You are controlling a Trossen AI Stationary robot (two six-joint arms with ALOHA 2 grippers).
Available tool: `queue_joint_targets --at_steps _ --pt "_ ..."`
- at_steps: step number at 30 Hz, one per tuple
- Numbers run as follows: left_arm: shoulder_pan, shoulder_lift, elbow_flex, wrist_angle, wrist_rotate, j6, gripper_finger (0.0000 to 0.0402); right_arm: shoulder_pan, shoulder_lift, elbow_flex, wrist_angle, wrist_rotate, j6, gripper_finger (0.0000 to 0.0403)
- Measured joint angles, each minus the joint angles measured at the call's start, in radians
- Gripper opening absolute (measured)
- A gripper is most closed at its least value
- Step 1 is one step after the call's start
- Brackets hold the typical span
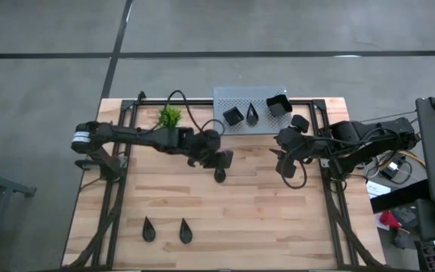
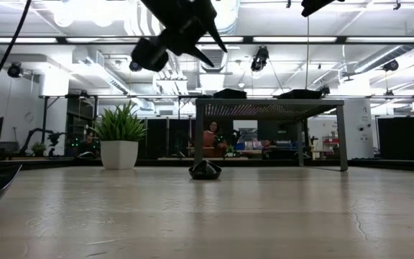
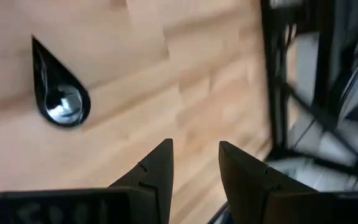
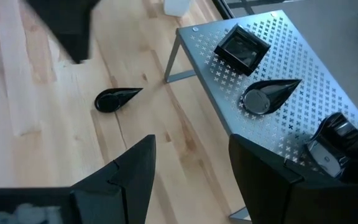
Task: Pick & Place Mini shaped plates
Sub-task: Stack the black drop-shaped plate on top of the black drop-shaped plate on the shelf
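A black teardrop plate [image 1: 220, 175] lies flat on the wooden table near its middle, also seen in the left wrist view [image 3: 58, 93] and the low view [image 2: 205, 170]. My left gripper [image 1: 226, 160] [image 3: 196, 163] hangs open high above it, holding nothing. My right gripper [image 1: 289, 168] [image 4: 191, 171] waits open in the air right of centre. On the grey perforated shelf [image 1: 242, 97] sit a square plate [image 4: 244, 48], a teardrop plate [image 4: 269, 96] and a deeper square one [image 1: 278, 106]. Two more teardrop plates [image 1: 149, 229] [image 1: 185, 230] lie near the front edge.
A small green potted plant [image 1: 169, 116] stands at the far edge, left of the shelf. Black frame rails [image 1: 119, 189] [image 1: 332, 204] run along both table sides. Bare wood stretches between the middle plate and the front pair.
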Motion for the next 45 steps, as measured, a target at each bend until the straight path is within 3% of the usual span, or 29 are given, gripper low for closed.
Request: queue_joint_targets --at_steps 10,16,28,32,45 --pt "-0.255 -0.008 -0.001 -0.163 0.003 0.283 0.0120 0.000 0.000 0.000 0.000 -0.016 0.287 0.0201" --pt "-0.443 -0.008 -0.001 -0.213 -0.126 0.403 0.0120 0.000 0.001 -0.005 0.006 -0.027 0.449 0.0201" --pt "-0.768 0.035 -0.002 -0.182 -0.414 0.491 0.0120 0.000 0.001 -0.048 0.008 -0.025 0.403 0.0201" --pt "-0.822 0.074 -0.002 -0.158 -0.463 0.501 0.0120 0.000 0.001 -0.070 0.009 -0.026 0.443 0.0201" --pt "-0.870 0.245 -0.002 -0.119 -0.433 0.573 0.0119 0.000 0.001 -0.094 0.009 -0.029 0.466 0.0201"
